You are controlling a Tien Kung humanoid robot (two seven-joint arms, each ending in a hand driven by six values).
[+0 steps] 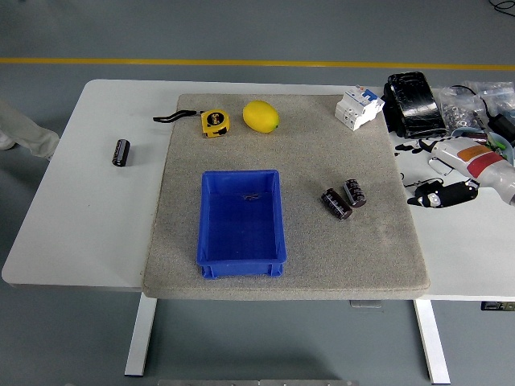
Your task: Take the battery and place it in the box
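You were at the very start of the pick; the two dark cylindrical batteries (344,199) lay side by side, touching, on the grey felt mat (378,257), to the right of the open blue plastic box (278,217), which held no battery, while a third dark cylinder (121,152) sat on the bare white table (72,225) far left. Your right hand (438,195) hovered over the table just off the mat's right edge, black fingers loosely spread and holding nothing; the left arm was out of sight. The next move, as I judged it, called for reaching left over the pair, closing on one alone, and carrying it over the box's right wall.
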